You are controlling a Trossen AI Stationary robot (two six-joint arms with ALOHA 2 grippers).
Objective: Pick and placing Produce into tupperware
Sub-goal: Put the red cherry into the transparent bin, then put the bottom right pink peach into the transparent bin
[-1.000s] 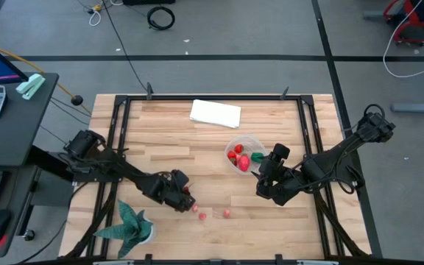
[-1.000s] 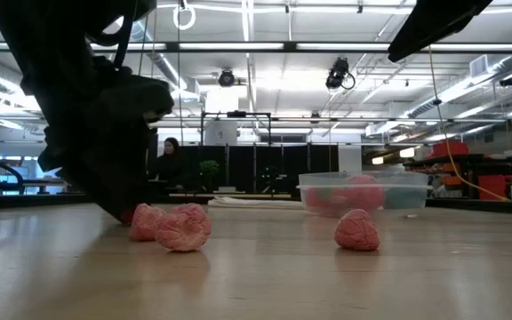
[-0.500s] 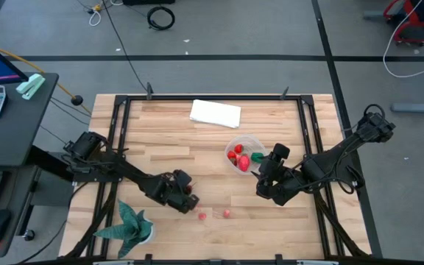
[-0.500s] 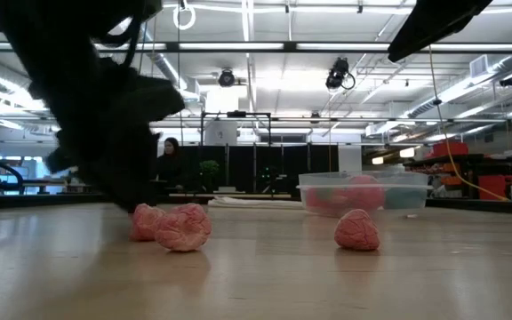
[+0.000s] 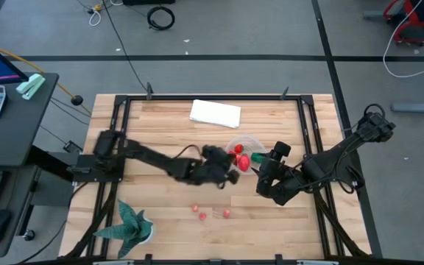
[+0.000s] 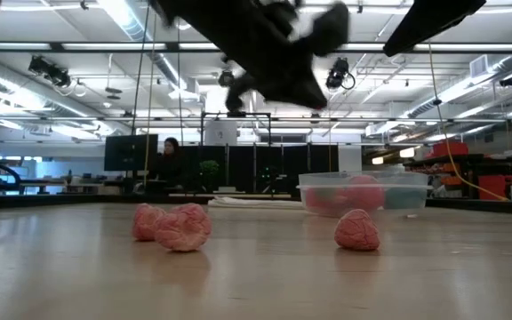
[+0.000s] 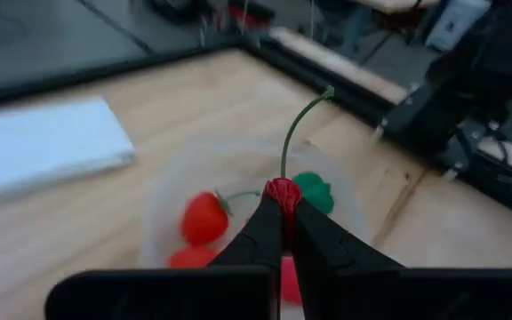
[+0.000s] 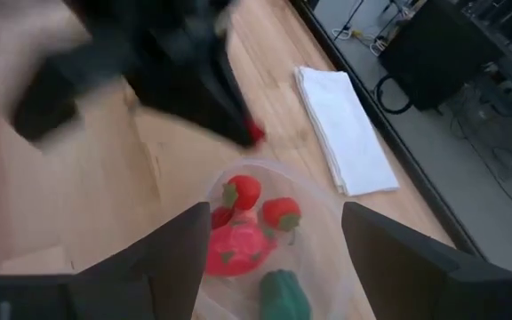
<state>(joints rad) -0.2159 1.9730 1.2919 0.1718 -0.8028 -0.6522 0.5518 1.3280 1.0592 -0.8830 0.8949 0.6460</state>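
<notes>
The clear round tub (image 5: 243,153) stands on the table right of centre and holds red pieces and one green piece (image 7: 314,191). My left gripper (image 5: 231,177) is just left of the tub, above the table, shut on a tiny red fruit with a green stem (image 7: 283,190). It also shows in the right wrist view (image 8: 254,133). Three small pink-red pieces (image 5: 202,216) lie on the table near the front edge, and in the low view (image 6: 183,228). My right gripper (image 5: 262,185) is open and empty just right of the tub. My left gripper pinches the fruit's small red body (image 7: 283,188) between its two fingertips. The fingers come from the table's left. The thin green stem (image 7: 297,133) sticks out beyond the fingertips. The fruit is lifted clear of the table, beside the tub's rim.
A folded white cloth (image 5: 215,112) lies at the far edge. A teal potted plant (image 5: 131,224) stands at the near left corner. A dark frame (image 5: 124,110) runs around the table top. My right arm reaches in from the right edge.
My left gripper has risen from beside the loose pieces near the front edge and swung toward the table's right and far side, up to the tub, carrying the small red fruit clear of the table. The three loose pieces have stayed in place.
</notes>
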